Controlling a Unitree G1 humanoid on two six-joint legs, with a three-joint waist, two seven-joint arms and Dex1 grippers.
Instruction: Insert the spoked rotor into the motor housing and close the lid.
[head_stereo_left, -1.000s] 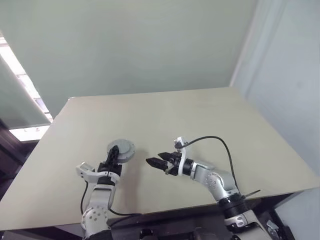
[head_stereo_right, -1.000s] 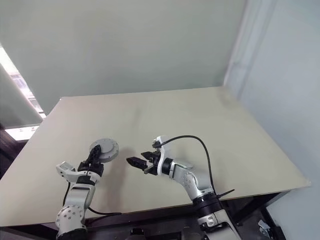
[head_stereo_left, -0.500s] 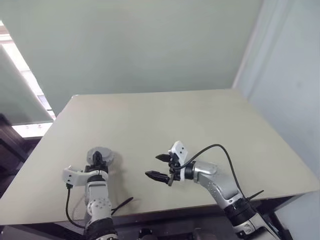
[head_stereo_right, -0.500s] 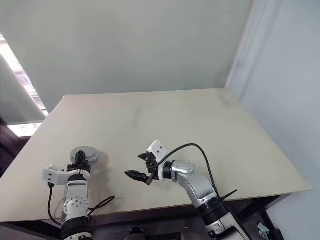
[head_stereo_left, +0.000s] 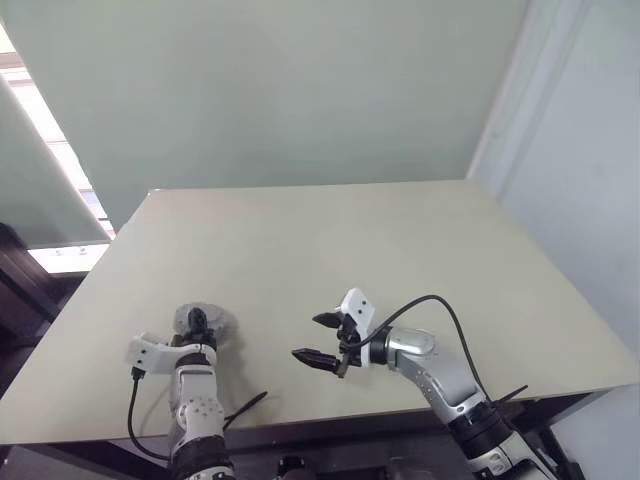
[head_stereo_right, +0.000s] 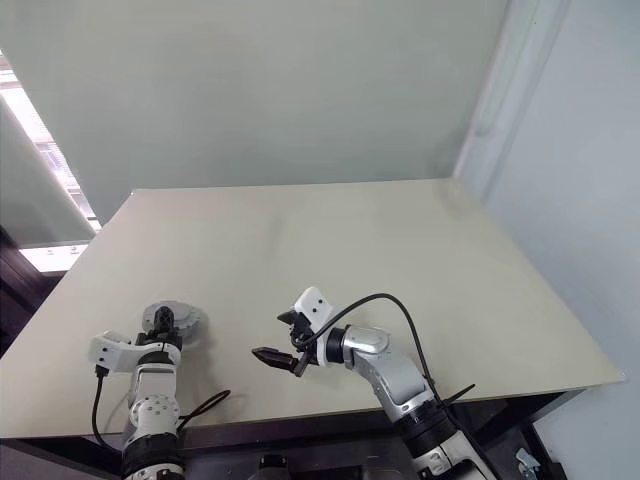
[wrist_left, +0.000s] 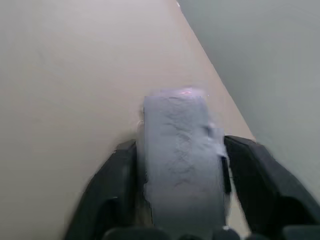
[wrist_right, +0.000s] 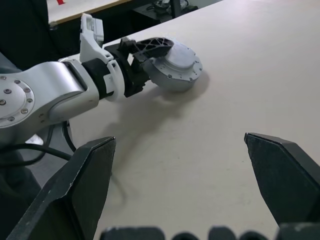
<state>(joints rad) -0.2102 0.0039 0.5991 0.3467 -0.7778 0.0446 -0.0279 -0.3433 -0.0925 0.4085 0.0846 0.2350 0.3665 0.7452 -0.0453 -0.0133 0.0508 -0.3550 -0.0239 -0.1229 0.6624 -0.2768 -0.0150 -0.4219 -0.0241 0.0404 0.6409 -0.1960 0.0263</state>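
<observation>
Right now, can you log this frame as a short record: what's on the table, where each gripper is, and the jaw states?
surface: bare beige table
object: dull grey round disc assembly with notched rim, held above the table near its front left edge
left gripper: at the disc, black fingers on either side of it
left jaws: clamped on the disc
right gripper: above the table right of the disc, pointing toward it
right jaws: wide open, nothing between them

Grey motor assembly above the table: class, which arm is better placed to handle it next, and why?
Left. The left gripper holds the grey motor assembly above the table; the right gripper hangs open, well apart.
</observation>
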